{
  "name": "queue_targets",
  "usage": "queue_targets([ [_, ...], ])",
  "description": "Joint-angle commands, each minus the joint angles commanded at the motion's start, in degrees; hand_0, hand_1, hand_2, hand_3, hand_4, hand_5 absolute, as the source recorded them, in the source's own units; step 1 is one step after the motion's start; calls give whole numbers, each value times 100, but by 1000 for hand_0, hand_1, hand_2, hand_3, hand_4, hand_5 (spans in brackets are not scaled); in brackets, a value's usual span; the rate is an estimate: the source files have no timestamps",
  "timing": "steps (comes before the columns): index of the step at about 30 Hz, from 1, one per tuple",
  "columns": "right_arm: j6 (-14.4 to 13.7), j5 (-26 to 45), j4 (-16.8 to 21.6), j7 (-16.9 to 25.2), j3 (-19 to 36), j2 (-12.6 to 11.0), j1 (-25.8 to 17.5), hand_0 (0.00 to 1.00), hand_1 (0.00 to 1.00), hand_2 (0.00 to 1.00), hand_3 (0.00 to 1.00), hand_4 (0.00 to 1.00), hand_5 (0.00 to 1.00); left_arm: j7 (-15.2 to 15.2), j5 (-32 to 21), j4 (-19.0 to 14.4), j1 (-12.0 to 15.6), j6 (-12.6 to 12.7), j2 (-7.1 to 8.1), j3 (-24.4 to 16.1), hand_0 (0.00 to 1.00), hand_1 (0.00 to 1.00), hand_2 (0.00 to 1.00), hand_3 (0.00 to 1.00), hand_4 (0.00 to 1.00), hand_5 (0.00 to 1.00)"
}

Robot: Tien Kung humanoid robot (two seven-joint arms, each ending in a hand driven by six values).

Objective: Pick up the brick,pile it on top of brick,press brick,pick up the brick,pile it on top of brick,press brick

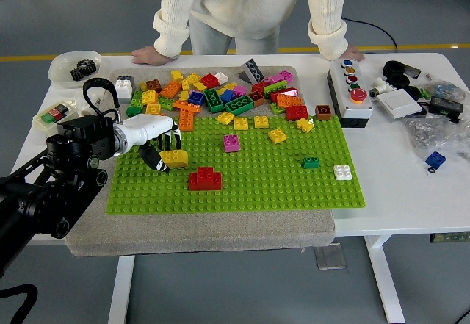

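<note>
White surface [411, 192] carries a green baseplate [294, 184]. On its left part, the left hand [158, 144] pinches a yellow brick [175, 157] just beside the red brick [205, 178]. Light, rigid, slick plastic; it is best gripped by its side walls.

Yellow brick [175, 158] above-left of red brick [205, 179]

The left arm [51, 184] is black, blocky and jointed; a black cable [99, 92] loops above its wrist; the left hand [150, 139] has a white shell and dark fingers.
</note>
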Motion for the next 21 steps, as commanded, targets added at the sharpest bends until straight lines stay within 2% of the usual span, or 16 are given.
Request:
queue_targets([
  [8, 0, 3, 0, 0, 11, -1, 5, 743, 651, 719, 594, 815, 326, -19, 0, 27, -16, -87, -1, -24, 531, 446, 462, 520, 952, 2],
  [9, 1, 2, 0, 0, 12, -1, 5, 743, 651, 719, 594, 815, 326, -20, 0, 26, -19, -87, -2, -26, 495, 424, 442, 491, 898, 2],
  [15, 3, 5, 0, 5, 10, 1, 8, 742, 651, 719, 594, 816, 328, -24, 0, 23, -40, -92, -3, -44, 492, 417, 434, 479, 879, 2],
  [21, 4, -3, 0, 3, 17, 1, 2, 743, 652, 718, 594, 816, 328, -28, 0, 15, -60, -93, 0, -59, 491, 414, 430, 477, 896, 2],
])
